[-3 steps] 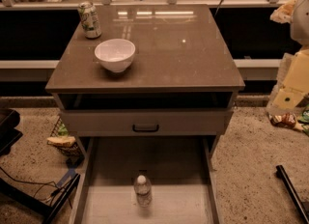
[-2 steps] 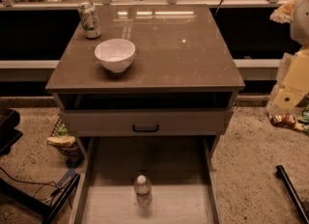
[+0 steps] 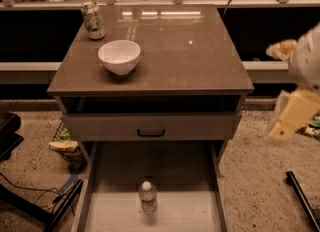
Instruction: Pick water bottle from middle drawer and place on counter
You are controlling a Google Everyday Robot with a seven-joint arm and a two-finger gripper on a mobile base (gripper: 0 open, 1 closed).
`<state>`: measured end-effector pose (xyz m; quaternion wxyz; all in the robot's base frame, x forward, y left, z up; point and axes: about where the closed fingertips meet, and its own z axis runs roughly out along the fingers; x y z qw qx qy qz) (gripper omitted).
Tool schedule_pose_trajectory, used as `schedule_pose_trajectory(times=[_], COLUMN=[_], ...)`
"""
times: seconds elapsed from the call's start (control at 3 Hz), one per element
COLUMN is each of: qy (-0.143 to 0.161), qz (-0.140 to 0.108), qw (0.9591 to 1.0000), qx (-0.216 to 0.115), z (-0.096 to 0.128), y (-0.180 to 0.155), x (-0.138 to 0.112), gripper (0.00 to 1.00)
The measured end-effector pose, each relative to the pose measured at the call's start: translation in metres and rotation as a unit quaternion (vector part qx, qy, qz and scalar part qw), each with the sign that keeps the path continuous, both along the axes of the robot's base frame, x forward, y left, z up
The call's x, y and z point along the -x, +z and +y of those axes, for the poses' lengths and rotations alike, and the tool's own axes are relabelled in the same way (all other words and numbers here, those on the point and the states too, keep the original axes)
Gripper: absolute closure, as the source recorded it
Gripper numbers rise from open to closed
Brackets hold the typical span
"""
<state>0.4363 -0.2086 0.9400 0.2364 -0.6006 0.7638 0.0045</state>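
Camera view | water bottle in middle drawer | gripper far upper-right, state unclear

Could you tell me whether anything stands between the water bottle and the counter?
Nothing visible does. The water bottle stands alone in the middle drawer; the counter is bare at right, bowl and can at left. The claw hangs at the right, apart.

Dim warm light; glare on counter; claw blurred at right edge.
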Motion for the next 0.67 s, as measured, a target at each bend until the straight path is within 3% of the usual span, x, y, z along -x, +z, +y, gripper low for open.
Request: schedule_pose_trajectory(times=[0.33, 0.67], qy=[0.015, 0.020], qz=[-0.002, 0.001], qw=[0.9967, 0.9822], qx=[-0.080, -0.187], z=[0.002, 0.026], y=[-0.071, -0.158], x=[0.011, 0.025], gripper=[0.00, 0.00])
